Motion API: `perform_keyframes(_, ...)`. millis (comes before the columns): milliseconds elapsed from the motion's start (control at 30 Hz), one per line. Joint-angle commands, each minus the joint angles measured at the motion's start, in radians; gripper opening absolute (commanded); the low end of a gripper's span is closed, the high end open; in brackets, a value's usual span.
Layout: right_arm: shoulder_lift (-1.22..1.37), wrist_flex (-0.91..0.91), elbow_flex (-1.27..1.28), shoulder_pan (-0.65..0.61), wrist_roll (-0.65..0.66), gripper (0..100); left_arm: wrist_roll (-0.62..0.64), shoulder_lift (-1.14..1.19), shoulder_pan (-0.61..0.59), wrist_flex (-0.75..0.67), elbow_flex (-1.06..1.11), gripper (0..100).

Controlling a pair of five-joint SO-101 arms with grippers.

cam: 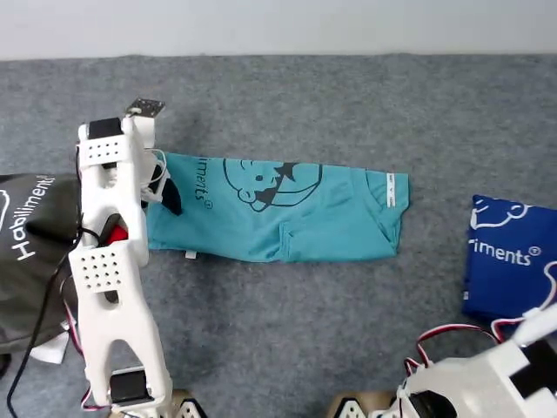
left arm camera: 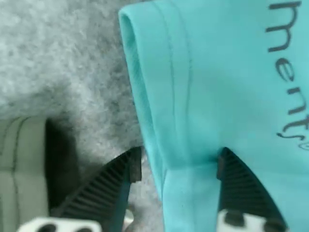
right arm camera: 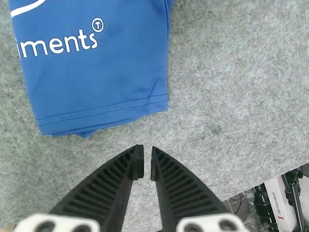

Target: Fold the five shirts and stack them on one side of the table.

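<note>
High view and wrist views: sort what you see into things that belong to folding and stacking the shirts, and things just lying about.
Job: teal shirt, blue shirt, black shirt, left gripper, right gripper, table.
Lying about: clutter beyond the table edge.

Printed in dark lettering beside a drawing on the teal shirt (cam: 261, 228), with a small white label (cam: 389, 190) at one end. Printed in white lettering on the blue shirt (cam: 509, 272) and the black shirt (cam: 35, 279).

Folded blue shirt (right arm camera: 91, 67) near tool (right arm camera: 144, 163) (tips together).
</note>
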Motion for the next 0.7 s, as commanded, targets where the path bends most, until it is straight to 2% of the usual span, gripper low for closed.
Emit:
perform_keyframes(0,-0.053,0.041,-0.003,0.010,0.006,4.1,0.008,-0.003,0.002,-0.020,-0.007,25)
perform_keyframes(133,-0.053,0.041,-0.003,0.010,0.006,4.1,0.009,0.023,0.002,-0.017,-0.007,22)
perform_keyframes(367,-0.053,0.041,-0.003,0.021,0.008,4.1,0.005,0.126,0.002,0.097,-0.166,13)
perform_keyframes(567,-0.053,0.041,-0.003,0.038,0.008,4.1,0.003,0.138,0.003,0.098,-0.194,2)
perform_keyframes(667,-0.053,0.041,-0.003,0.044,0.008,4.1,0.003,0.138,0.003,0.098,-0.194,1)
